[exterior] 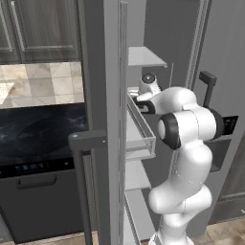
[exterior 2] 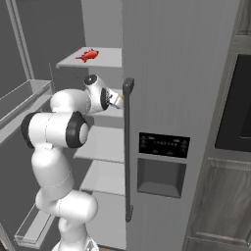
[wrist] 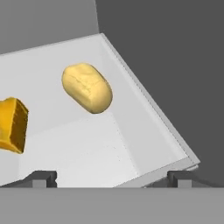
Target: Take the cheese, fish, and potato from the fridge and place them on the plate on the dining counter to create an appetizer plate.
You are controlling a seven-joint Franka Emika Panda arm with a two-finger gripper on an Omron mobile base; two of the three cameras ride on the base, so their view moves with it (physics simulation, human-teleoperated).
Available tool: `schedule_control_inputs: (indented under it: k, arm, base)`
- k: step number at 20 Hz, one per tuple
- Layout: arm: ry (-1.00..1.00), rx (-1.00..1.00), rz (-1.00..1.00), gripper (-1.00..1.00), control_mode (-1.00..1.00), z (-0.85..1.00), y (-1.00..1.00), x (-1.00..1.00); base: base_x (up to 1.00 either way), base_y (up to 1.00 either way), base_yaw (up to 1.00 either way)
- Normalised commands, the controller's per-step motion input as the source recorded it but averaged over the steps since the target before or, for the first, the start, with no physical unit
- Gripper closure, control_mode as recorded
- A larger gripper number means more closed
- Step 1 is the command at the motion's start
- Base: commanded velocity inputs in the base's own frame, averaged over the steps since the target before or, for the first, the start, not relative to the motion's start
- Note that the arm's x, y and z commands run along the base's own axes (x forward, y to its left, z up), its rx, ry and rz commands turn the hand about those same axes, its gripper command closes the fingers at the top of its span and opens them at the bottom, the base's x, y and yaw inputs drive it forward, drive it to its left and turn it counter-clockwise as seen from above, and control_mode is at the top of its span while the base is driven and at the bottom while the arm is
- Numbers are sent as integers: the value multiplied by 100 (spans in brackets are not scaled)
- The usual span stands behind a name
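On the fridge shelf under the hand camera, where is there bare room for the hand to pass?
Bare shelf lies before the potato, between the cheese and the shelf's right edge. It is crowded at the left, by the cheese.

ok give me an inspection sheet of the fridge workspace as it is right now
surface: pale grey fridge shelf, seen in the hand view, holds the food
job's things: potato lies on the shelf toward its back corner; cheese lies beside it, apart from it, cut off by the picture's edge; fish lies on a higher shelf of the fridge
clutter: nothing seen
grippers: claw open, holding nothing, in front of the potato shelf, short of both foods
cables: nothing seen
surroundings: fridge door stands open with a clear bin; dark grey cupboards
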Motion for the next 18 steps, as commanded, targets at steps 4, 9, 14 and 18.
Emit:
schedule_control_inputs:
  k: [4, 9, 14, 18]
  arm:
    - [0, 0, 0, -100, -100, -16, 0, 46]
    - [0, 0, 0, -100, -100, -17, 0, 47]
    - [0, 0, 0, -100, -100, -14, 0, 45]
    - [0, 0, 0, -100, -100, -16, 0, 47]
  base:
    - [0, 0, 0]
    - [0, 0, 0]
    - [0, 0, 0]
    - [0, 0, 0]
